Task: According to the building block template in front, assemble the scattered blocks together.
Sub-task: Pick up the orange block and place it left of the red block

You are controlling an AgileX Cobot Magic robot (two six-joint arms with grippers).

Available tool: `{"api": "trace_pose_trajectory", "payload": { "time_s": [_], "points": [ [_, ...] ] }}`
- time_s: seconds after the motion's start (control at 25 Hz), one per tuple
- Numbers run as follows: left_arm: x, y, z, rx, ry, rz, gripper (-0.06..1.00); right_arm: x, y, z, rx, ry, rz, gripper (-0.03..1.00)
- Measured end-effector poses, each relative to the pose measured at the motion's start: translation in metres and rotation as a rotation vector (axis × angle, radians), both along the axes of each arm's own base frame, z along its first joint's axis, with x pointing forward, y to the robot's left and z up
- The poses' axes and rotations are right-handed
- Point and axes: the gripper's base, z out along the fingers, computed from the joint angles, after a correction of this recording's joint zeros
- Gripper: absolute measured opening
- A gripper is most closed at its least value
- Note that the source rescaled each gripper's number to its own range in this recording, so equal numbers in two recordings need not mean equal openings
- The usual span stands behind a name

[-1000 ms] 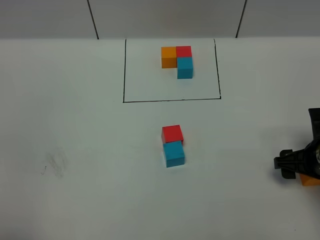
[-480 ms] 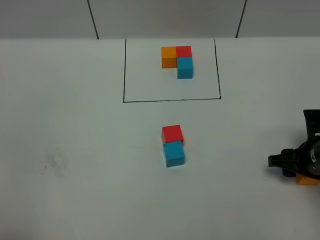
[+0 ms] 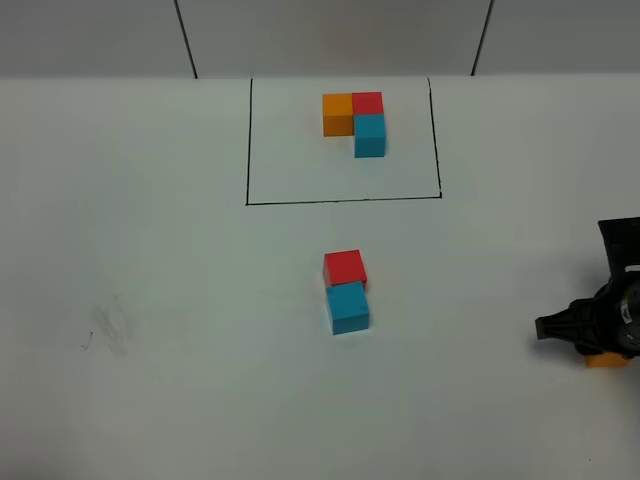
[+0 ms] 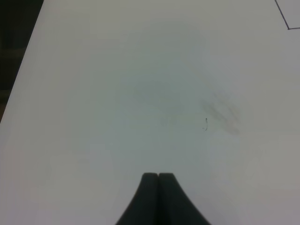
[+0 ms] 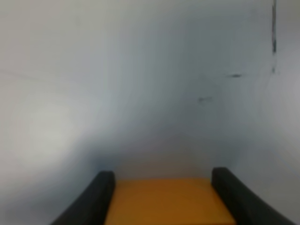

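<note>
My right claw [image 5: 162, 174] pinches the orange cube [image 5: 164, 201] on both sides; next I'd lift it and set it against the red cube [image 3: 345, 267], matching the template [image 3: 355, 122]

The white worktop [image 3: 150, 250] carries a thin black rectangle [image 3: 340, 201] drawn at upper centre, and inside it, near its top, sits the building block template [image 3: 357, 120], an L of orange, red and cyan cubes pressed together. Below the rectangle, at the middle of the frame, a red cube [image 3: 345, 267] touches a cyan cube [image 3: 348, 307] just beneath it. A grey smudge [image 3: 112, 330] marks the lower left, and an orange cube [image 3: 605, 361] shows only partly at the lower right edge.
</note>
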Motion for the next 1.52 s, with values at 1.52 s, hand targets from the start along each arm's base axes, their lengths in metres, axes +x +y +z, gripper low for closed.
{"api": "trace_pose_trajectory", "payload": {
  "time_s": [1.52],
  "points": [
    [0.000,0.000,0.000,0.000,0.000,0.000,0.00,-0.001,0.135,0.159,-0.267,-0.073,1.304,0.43]
  ]
}}
